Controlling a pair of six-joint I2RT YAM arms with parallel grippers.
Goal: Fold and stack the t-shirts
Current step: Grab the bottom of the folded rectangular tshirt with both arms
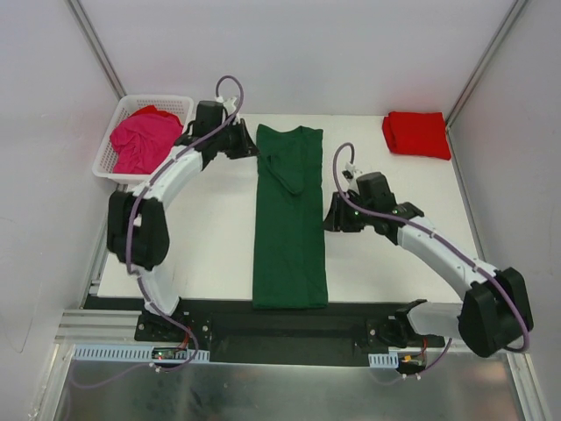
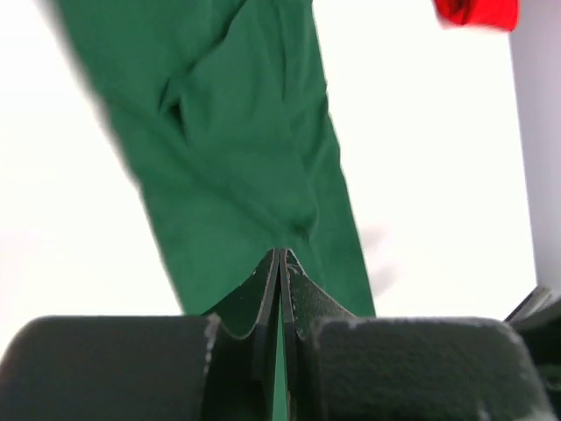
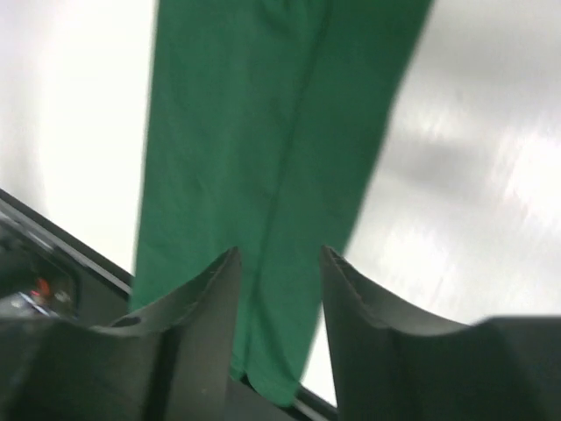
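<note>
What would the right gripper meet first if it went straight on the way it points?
Most likely the green shirt: the right gripper, jaws apart, points at its folded strip, and nothing shows between them, though depth is hard to judge.

A: Work surface?
B: White table [image 1: 219, 237], matte; black rail [image 1: 280, 326] along its near edge.
A: Enclosure?
B: Pale grey walls [image 1: 307, 53] on three sides; metal posts [image 1: 94, 44] at far corners; lighting even, shadows soft.
</note>
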